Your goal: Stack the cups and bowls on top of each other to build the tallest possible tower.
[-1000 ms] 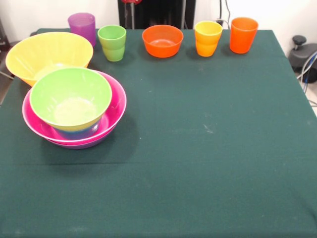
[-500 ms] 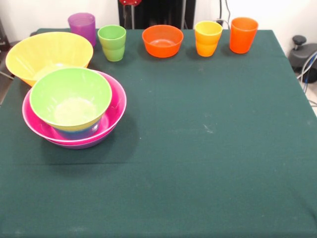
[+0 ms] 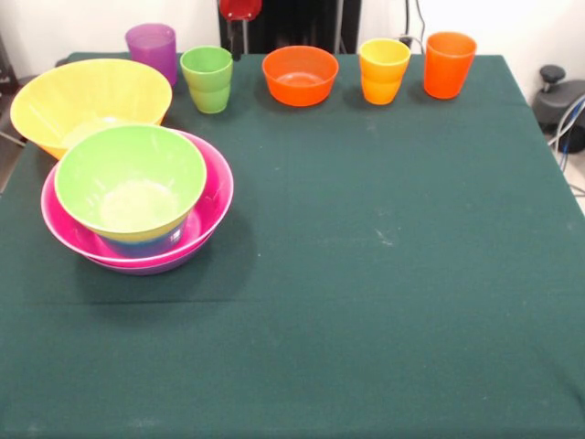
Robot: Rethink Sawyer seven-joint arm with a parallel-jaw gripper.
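The tower stands at the left. A light green bowl point(image 3: 128, 174) sits in a pink bowl point(image 3: 212, 197), with a blue bowl point(image 3: 151, 245) showing under the green one and a purple bowl's rim point(image 3: 155, 268) under the pink one. Behind it stands a yellow bowl point(image 3: 87, 96). Along the far edge stand a purple cup point(image 3: 151, 48), a light green cup point(image 3: 207, 78), an orange bowl point(image 3: 300, 75), a yellow-orange cup point(image 3: 384, 70) and an orange cup point(image 3: 449, 64). Only a red part of my gripper point(image 3: 239, 9) shows at the top edge, above the light green cup and apart from everything.
A dark green cloth point(image 3: 384, 274) covers the table. A black stand point(image 3: 292, 23) rises behind the far edge. Dark equipment with cables point(image 3: 559, 105) sits off the table's right side.
The red part at the top edge has come down a little further into view. The bowls and cups have not moved.
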